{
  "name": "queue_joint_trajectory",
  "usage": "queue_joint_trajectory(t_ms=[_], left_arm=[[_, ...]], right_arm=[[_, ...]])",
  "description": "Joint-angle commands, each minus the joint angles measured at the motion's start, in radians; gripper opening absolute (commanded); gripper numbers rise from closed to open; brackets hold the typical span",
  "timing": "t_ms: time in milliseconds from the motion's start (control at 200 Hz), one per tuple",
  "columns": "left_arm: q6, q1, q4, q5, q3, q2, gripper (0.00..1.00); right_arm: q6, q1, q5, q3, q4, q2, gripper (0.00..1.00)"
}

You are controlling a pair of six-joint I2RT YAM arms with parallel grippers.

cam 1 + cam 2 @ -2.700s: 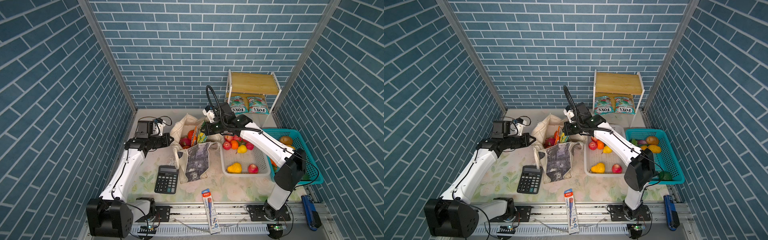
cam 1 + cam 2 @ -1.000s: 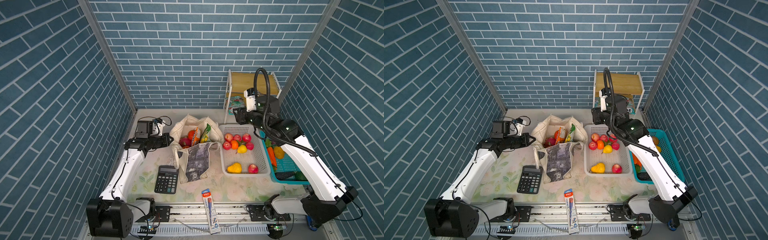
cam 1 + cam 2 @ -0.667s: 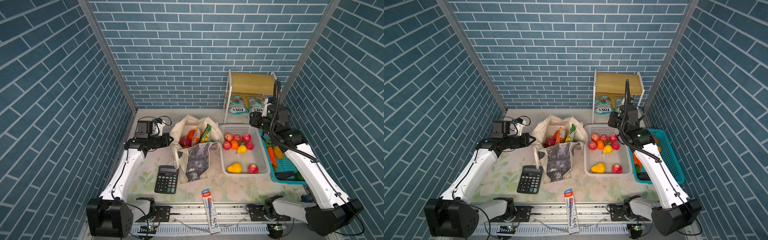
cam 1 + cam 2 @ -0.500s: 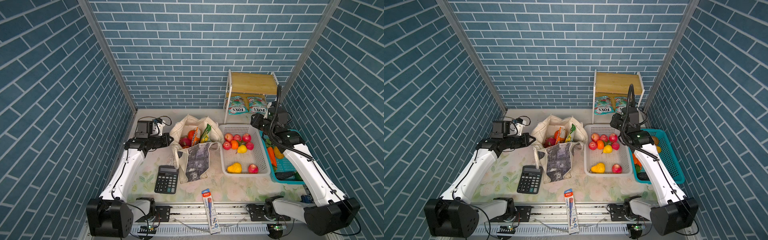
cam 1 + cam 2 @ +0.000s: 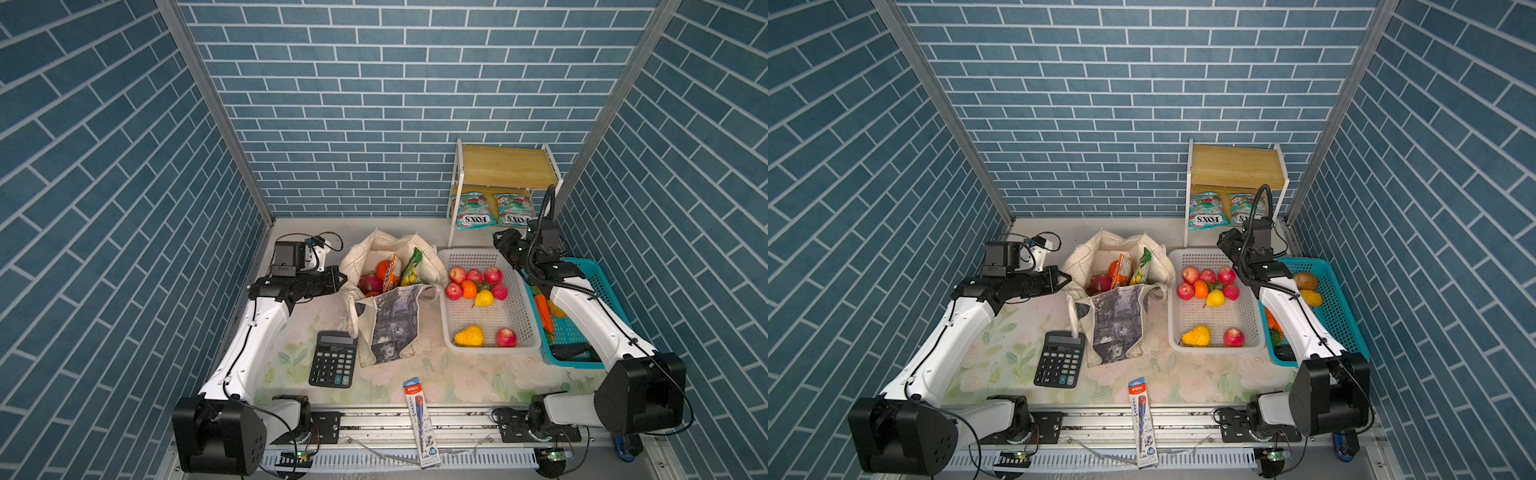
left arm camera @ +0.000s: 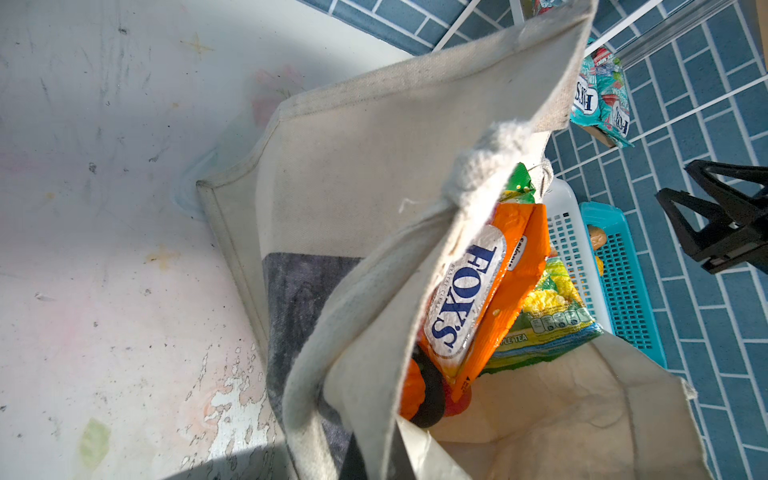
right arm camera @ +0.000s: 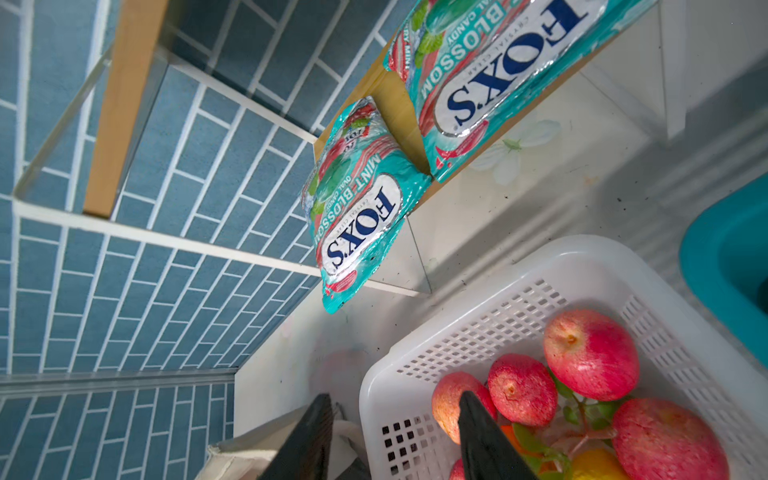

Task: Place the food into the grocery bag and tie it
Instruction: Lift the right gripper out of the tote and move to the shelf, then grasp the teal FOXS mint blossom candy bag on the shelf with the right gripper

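Observation:
The cream grocery bag (image 5: 395,328) (image 5: 1117,324) stands open at mid-table. Inside it are an orange FOX'S packet (image 5: 390,272) (image 6: 478,299), a green packet (image 5: 411,266) (image 6: 544,316), a pink dragon fruit (image 5: 370,284) and an orange (image 5: 382,268). My left gripper (image 5: 341,276) (image 6: 378,461) is shut on the bag's left rim and holds it up. My right gripper (image 5: 500,243) (image 5: 1223,245) (image 7: 395,397) hangs open and empty over the white basket's far corner. Two teal FOX'S packets (image 5: 473,210) (image 7: 357,208) lean in the shelf just beyond it.
The white basket (image 5: 444,324) holds apples, an orange, a lemon and a pear. A teal basket (image 5: 598,274) with vegetables sits at the right under my right arm. A wooden shelf (image 5: 503,166) stands at the back right. A black calculator (image 5: 333,365) and a pencil pack (image 5: 422,419) lie near the front.
My right arm has swung from above the bag to the back right and come down beside the shelf. The left arm and the bag have not moved.

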Motion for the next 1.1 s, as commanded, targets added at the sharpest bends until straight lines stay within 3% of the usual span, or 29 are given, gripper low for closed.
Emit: queue_joint_trajectory(t_ms=[0, 450, 825, 1095], left_arm=[[0.002, 0.011, 0.027, 0.006, -0.018, -0.009, 0.00], [0.002, 0.011, 0.026, 0.006, -0.018, -0.012, 0.00], [-0.002, 0.021, 0.031, 0.015, -0.018, -0.015, 0.00], [-0.004, 0.028, 0.036, 0.024, -0.019, -0.016, 0.00]], right_arm=[[0.150, -0.016, -0.057, -0.015, 0.147, 0.047, 0.50], [0.381, -0.028, -0.094, 0.030, 0.456, 0.291, 0.46], [0.410, -0.028, -0.096, 0.123, 0.504, 0.413, 0.43], [0.442, -0.028, -0.094, 0.152, 0.536, 0.472, 0.34]])
